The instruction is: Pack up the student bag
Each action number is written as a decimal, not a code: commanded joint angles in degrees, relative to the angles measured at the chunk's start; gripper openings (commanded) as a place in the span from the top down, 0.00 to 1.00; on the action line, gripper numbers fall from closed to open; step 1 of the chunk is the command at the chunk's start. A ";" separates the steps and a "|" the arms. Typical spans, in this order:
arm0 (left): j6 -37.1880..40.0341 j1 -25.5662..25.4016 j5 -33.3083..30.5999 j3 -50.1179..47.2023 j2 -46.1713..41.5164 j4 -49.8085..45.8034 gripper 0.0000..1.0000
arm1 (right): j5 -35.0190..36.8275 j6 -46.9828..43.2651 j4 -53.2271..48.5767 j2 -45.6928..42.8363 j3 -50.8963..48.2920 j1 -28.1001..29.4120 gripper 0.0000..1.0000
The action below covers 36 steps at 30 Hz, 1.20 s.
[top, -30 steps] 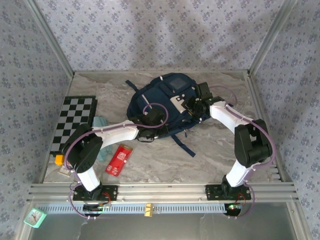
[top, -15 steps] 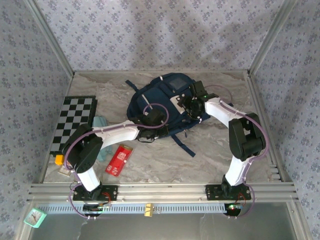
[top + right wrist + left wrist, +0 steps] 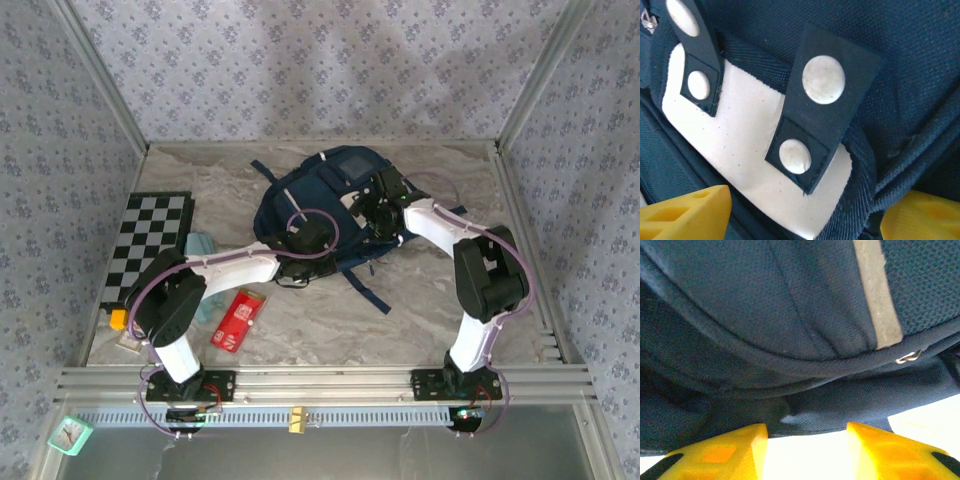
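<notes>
Evidently we are readying the bag (image 3: pixel 340 170), lying mid-table toward the back, for opening: left gripper (image 3: pixel 807 432) at its near edge, right gripper (image 3: pixel 805 210) over its white patch (image 3: pixel 740 150), both jaws apart and empty, so next we must close on fabric.

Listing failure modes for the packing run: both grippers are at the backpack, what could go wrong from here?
1. Right gripper is open over a snap tab on the white patch; closing there may pinch the tab rather than open the student bag.
2. Left gripper is open at the bag's near edge, nothing between its jaws; advancing could shove the bag instead of gripping it.
</notes>
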 commanded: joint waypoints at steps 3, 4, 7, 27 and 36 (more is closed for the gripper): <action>0.63 -0.32 -3.61 -0.90 -0.38 -5.72 0.51 | -0.01 -1.16 0.13 2.33 2.12 -1.11 0.43; 0.84 -0.34 -3.77 -0.72 -0.18 -5.87 0.51 | -0.20 -1.21 0.36 2.11 2.13 -1.33 0.49; 1.08 -0.22 -6.06 -1.06 -0.50 -5.97 0.52 | -1.19 -1.26 2.72 0.63 0.72 -1.66 0.69; 12.16 8.89 -9.04 1.39 4.04 2.90 0.53 | -13.25 9.20 17.70 -14.54 -6.99 -5.64 1.00; 21.08 14.97 -4.72 0.31 -1.50 6.03 0.51 | -8.84 17.84 30.33 -21.57 -17.99 -2.55 1.00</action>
